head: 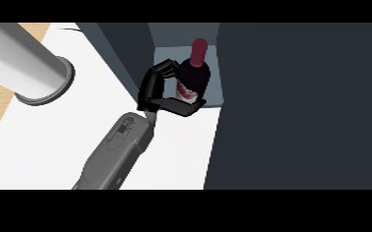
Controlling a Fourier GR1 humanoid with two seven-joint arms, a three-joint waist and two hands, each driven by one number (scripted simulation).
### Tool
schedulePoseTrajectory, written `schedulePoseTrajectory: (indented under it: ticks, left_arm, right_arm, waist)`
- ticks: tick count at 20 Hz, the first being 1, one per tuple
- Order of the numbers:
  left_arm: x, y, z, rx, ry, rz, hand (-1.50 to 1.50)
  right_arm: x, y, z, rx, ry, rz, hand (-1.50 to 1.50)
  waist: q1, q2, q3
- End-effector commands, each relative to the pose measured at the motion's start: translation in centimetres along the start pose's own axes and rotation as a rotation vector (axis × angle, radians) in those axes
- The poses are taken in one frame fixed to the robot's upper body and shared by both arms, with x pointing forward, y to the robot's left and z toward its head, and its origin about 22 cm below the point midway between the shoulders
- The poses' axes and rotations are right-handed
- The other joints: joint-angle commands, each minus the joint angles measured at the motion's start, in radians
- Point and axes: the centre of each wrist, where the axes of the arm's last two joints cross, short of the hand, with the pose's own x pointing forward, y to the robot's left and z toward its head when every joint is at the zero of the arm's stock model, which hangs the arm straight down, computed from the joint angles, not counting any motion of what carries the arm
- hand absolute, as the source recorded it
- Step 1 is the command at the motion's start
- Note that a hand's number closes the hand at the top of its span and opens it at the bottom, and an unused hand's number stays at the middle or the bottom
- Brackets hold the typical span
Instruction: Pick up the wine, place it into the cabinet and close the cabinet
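Observation:
The wine bottle (195,76) is dark, with a red cap and a pale label. It stands upright in the open cabinet (185,34), on its light shelf floor near the front edge. My left hand (154,91) reaches in from the lower left and is shut on the bottle. Its fingers curl against the bottle's left side and the thumb (181,108) wraps across the base. The hand hides the lower part of the bottle. My right hand does not show.
The dark cabinet door (291,103) stands open and fills the right side. A dark cabinet wall (116,44) rises left of the opening. A thick grey cylinder (33,64) lies across the upper left over the white counter (51,142).

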Motion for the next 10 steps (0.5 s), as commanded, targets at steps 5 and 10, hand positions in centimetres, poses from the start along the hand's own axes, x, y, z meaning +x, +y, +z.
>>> schedulePoseTrajectory:
  ticks: [5,10]
  left_arm:
    - [0.2,-0.6,-3.2,0.032,0.024,-0.012,1.50]
    - [0.6,-1.3,-4.8,0.030,0.064,-0.110,1.50]
  right_arm:
    - [4.3,0.0,2.2,0.031,-0.030,-0.152,-1.50]
    - [4.0,-0.5,1.9,0.050,-0.029,-0.136,-1.50]
  waist:
    - [-0.023,0.002,0.000]
    - [-0.020,0.004,0.001]
